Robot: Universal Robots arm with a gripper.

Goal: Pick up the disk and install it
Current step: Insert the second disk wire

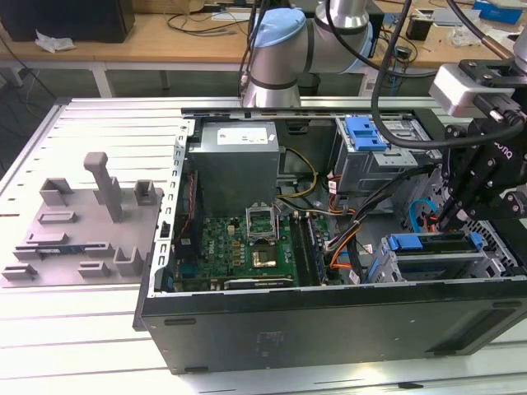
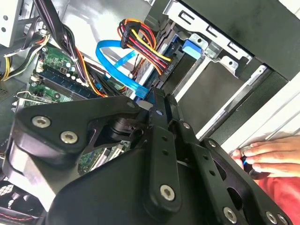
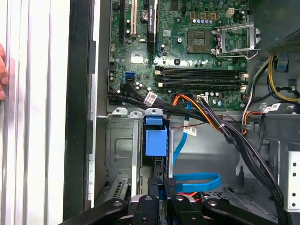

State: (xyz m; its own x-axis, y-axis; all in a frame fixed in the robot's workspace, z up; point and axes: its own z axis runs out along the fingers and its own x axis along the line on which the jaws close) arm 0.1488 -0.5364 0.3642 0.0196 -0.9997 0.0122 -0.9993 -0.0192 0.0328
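Exterior view, L to R: grey fixture plate (image 1: 78,234) with upright pegs on the slatted metal surface (image 1: 99,123); open PC case (image 1: 329,329) w/ green motherboard (image 1: 247,251) and grey PSU box (image 1: 235,156); blue-latched drive cage (image 1: 370,152) at rear. Gripper (image 1: 451,216) hangs at the view's right, over the front drive bay (image 1: 436,259). Disk (image 3: 155,140) sits edge-on in that bay, blue rail showing, just ahead of the fingertips (image 3: 168,185) in first wrist view. Fingertips look pinched together, likely holding something thin. A person's hand (image 2: 269,157) is over the slatted surface.
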